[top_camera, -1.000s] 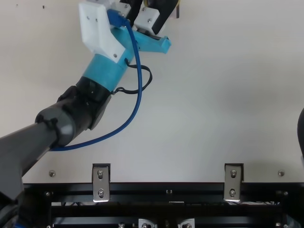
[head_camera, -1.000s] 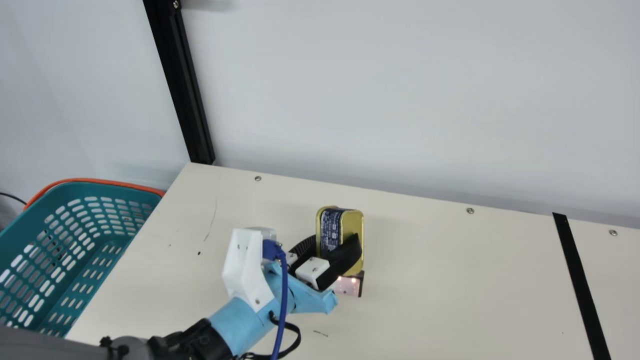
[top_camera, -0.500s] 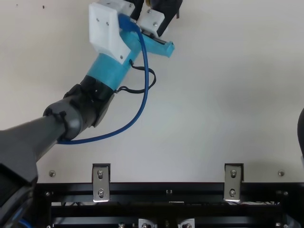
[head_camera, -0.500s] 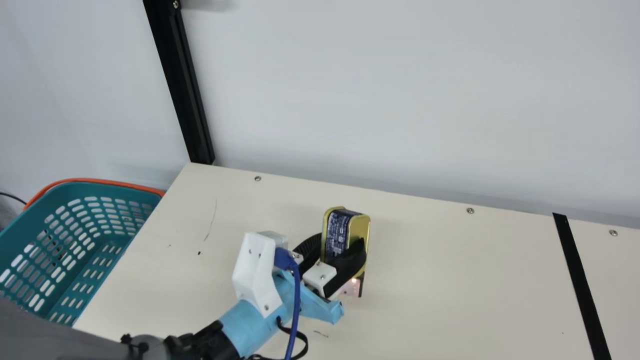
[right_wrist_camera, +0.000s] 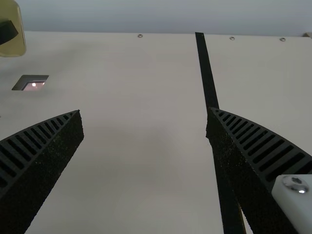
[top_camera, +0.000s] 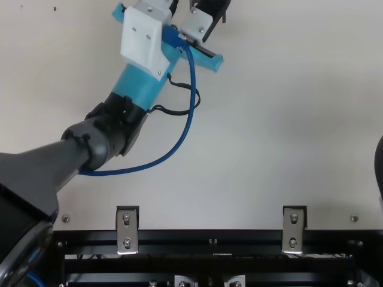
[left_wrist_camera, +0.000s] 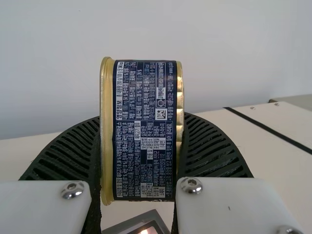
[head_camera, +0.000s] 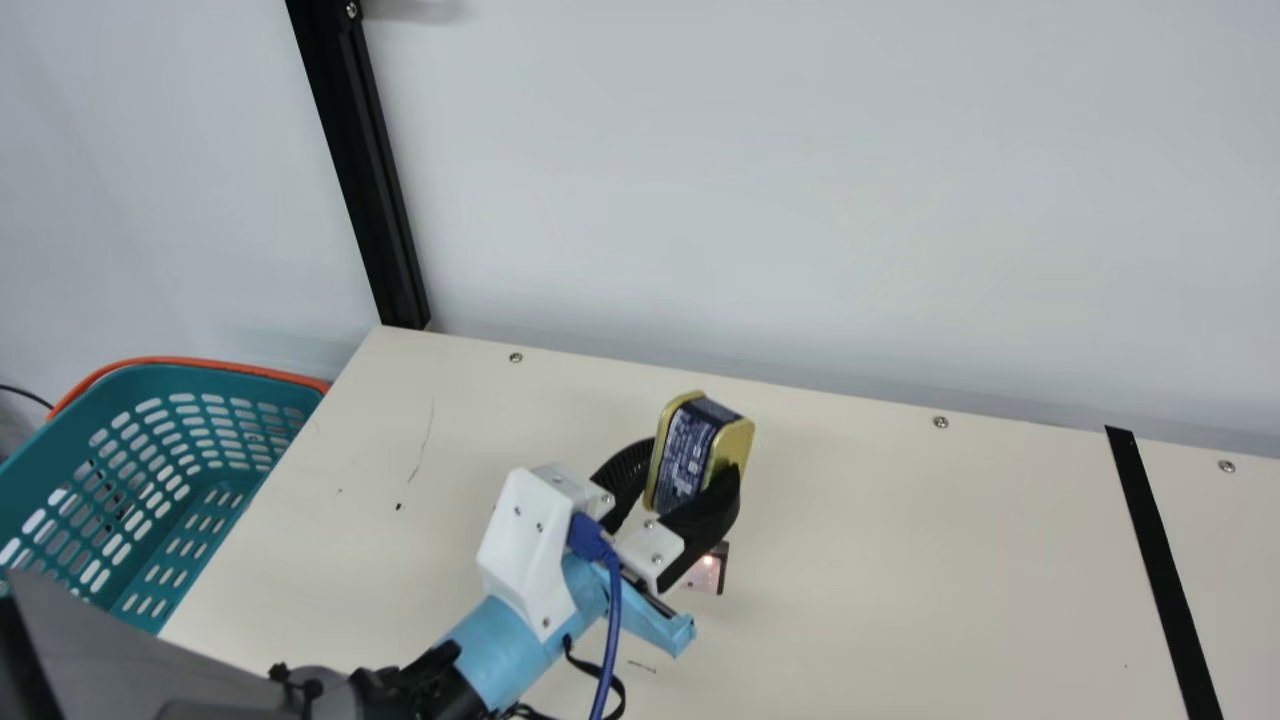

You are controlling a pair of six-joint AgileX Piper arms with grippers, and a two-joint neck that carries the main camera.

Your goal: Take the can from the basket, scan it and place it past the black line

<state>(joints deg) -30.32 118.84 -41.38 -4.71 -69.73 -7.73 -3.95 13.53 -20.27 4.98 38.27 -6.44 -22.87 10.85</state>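
Near the scanner (head_camera: 706, 575), the can (head_camera: 685, 460) is clasped by the left fingers (head_camera: 710, 515); the right fingers (right_wrist_camera: 53, 161) are parted. Held low, it could be twisted loose or dropped if swung quickly.

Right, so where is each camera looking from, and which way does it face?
Main view: on the neck, facing the table and wall; my left arm shows.
Top view: fixed above the table, facing steeply down; left arm again.
Left wrist view: on my left wrist, facing the can held in the left gripper.
Right wrist view: on my right wrist, facing the line past my open right gripper.
Main and right wrist views share can and line.
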